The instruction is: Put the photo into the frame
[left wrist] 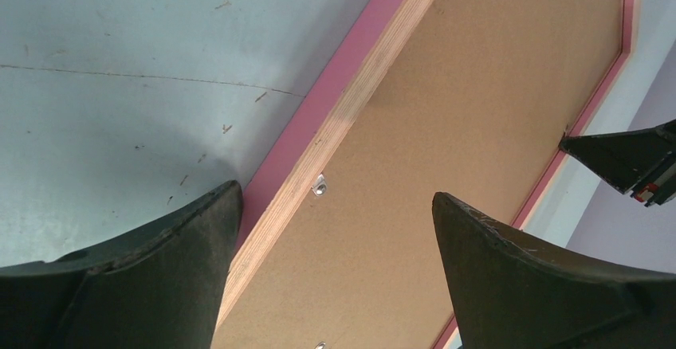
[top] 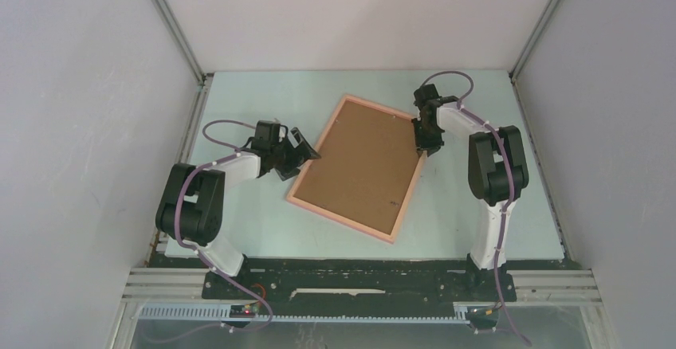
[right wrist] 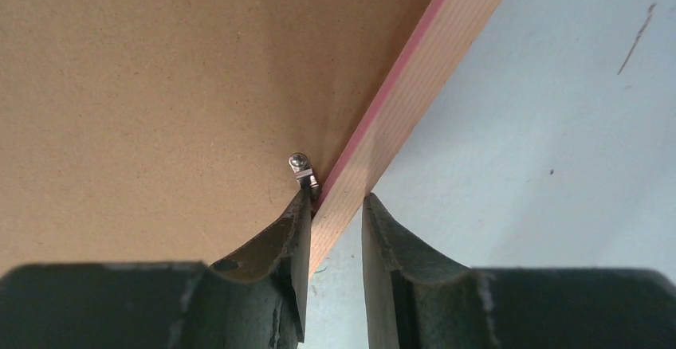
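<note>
Black fingers of the right gripper (right wrist: 336,199) stand narrow astride the right rail of the large rectangular frame (right wrist: 430,62) with its salmon-pink border. They sit beside a small metal clip (right wrist: 300,166); whether they clamp the rail I cannot tell. At the frame's left rail the left gripper (left wrist: 335,192) gapes wide. Face down, the frame holds a plain brown backing board (right wrist: 143,70); the photo is unseen. The clips seem to be the step in hand, so next a fingertip must land squarely on one.

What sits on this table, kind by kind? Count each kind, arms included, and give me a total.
frame: 1
board: 1
arms: 2 (left arm, right arm)
total: 4
</note>
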Available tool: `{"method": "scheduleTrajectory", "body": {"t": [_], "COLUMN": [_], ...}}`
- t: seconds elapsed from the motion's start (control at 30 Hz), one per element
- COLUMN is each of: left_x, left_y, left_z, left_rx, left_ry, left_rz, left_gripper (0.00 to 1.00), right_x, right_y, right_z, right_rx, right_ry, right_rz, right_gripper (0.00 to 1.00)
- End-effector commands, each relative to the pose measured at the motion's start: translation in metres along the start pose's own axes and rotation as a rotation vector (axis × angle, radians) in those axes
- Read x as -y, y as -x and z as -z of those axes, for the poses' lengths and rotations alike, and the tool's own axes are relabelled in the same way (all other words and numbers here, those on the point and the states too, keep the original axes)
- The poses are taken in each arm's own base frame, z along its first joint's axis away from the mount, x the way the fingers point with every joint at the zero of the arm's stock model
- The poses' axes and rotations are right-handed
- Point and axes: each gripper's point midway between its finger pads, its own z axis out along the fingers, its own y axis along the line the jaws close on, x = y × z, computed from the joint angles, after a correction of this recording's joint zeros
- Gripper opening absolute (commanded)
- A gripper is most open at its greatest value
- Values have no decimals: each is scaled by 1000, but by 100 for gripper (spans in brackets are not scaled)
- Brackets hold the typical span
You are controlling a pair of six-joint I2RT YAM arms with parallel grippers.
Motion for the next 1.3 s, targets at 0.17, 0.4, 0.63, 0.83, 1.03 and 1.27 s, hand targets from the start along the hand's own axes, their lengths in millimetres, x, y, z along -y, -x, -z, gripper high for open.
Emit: {"method": "scheduleTrajectory", "body": {"t": [0.17,0.4,0.63,0.83,1.03,1.27], "left_x": [12,12,13,13,13,14], "left_y": [-4,-4,-5,-4,-5,-4], "left_z": [7,6,6,6,6,6], "left_rx": [-3,-7,-12,-10,-13,-13], "left_ry": [-52,-53,-58,-60,-60,-63], "left_rz": [-13,-16,-19,-20,-20,-20], "left_gripper": [95,95,95,95,95,95], "right_x": [4,-5,-18,-7,0,6], "right_y": [38,31,27,23,29,28], "right_z": [12,4,14,5,-3,-13], "right_rx": [138,113,123,92,97,77], "right_ry": [33,-25,93,83,35,-41], "right_rz": [141,-63,-154,-153,-169,-172], "right_gripper": [0,0,40,43,34,0]}}
